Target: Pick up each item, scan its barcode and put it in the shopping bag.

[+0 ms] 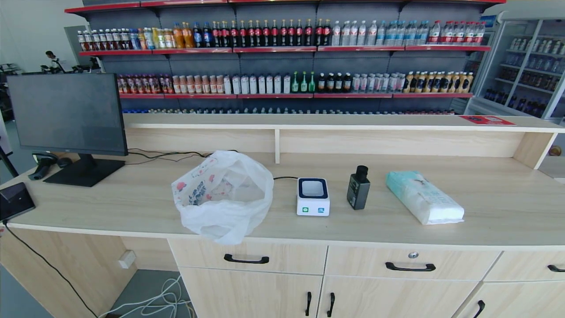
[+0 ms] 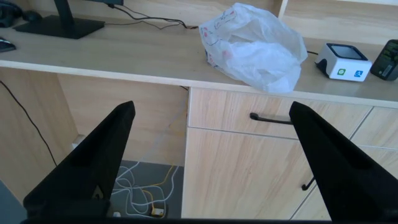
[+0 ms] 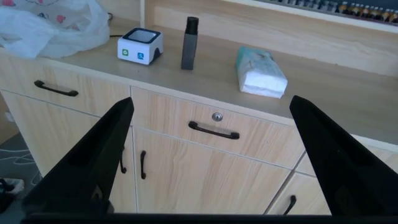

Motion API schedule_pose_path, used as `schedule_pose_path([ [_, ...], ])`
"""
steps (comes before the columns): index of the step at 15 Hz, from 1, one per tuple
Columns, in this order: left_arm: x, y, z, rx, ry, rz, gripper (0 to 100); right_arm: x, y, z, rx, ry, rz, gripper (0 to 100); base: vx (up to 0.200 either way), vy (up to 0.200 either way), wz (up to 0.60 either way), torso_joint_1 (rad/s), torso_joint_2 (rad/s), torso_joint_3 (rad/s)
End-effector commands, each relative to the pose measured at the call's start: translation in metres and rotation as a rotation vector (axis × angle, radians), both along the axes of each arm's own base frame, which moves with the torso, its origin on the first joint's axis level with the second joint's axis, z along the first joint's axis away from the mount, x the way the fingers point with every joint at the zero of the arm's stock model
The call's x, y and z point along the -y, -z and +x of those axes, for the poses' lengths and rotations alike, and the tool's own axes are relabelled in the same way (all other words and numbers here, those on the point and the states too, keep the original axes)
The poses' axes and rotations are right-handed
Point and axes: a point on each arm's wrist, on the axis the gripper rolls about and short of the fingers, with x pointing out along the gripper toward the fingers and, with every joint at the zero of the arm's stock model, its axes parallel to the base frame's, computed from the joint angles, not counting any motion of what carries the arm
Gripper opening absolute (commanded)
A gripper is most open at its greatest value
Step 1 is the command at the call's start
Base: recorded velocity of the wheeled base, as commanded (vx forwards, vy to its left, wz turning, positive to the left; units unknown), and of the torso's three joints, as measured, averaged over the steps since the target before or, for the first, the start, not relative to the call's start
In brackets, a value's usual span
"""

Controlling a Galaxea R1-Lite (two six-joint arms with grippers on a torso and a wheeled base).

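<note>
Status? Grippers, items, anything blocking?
Both open, empty: left gripper, right gripper, raised before the counter. Dark bottle and tissue pack on the counter, right of the scanner; shopping bag left of it. Nothing in the way.

A pale wooden worktop (image 1: 132,207) runs across the head view; at its left end stands a dark monitor (image 1: 66,112) on a flat black stand (image 1: 86,171), with thin black cables (image 1: 167,154) trailing along the back; a dark handheld device (image 1: 42,168) lies just beside the stand, and a flat black slab (image 1: 15,201) sits at the left edge; behind it all is a raised ledge (image 1: 335,121) carrying a red mat (image 1: 487,120); beyond, red-edged shelves (image 1: 273,49) packed with bottles, and a glass-door fridge (image 1: 525,66) on the right; below the worktop are drawers (image 1: 287,260) with black handles, one with a round lock (image 1: 413,255); white cables (image 1: 163,300) coil on the floor
</note>
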Motion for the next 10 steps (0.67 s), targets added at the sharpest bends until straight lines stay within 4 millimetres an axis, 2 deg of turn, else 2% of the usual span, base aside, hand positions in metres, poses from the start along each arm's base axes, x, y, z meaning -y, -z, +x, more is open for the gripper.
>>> schedule_pose_path([
  [1,0.0,0.0,0.0,0.0,0.0,0.0,100,0.0,-0.017,-0.001,0.007,0.001,-0.005,100,0.0,0.0,0.0,0.0,0.0,0.0],
  [2,0.0,0.0,0.0,0.0,0.0,0.0,100,0.0,-0.017,-0.001,0.007,0.001,-0.005,100,0.0,0.0,0.0,0.0,0.0,0.0],
  [3,0.0,0.0,0.0,0.0,0.0,0.0,100,0.0,-0.054,0.006,-0.01,-0.01,-0.025,100,0.0,0.0,0.0,0.0,0.0,0.0],
  [4,0.0,0.0,0.0,0.0,0.0,-0.001,100,-0.001,-0.073,0.014,-0.028,-0.027,-0.024,100,0.0,0.0,0.0,0.0,0.0,0.0],
  [6,0.0,0.0,0.0,0.0,0.0,0.0,100,-0.001,-0.097,0.028,-0.053,-0.071,-0.015,100,0.0,0.0,0.0,0.0,0.0,0.0],
  [7,0.0,0.0,0.0,0.0,0.0,0.0,100,-0.003,-0.119,0.049,-0.06,-0.123,0.023,100,0.0,0.0,0.0,0.0,0.0,0.0],
  [8,0.0,0.0,0.0,0.0,0.0,0.0,100,-0.006,-0.131,0.069,-0.05,-0.164,0.041,100,0.0,0.0,0.0,0.0,0.0,0.0],
  [10,0.0,0.0,0.0,0.0,0.0,0.0,100,-0.013,-0.141,0.113,-0.022,-0.199,0.092,100,0.0,0.0,0.0,0.0,0.0,0.0],
])
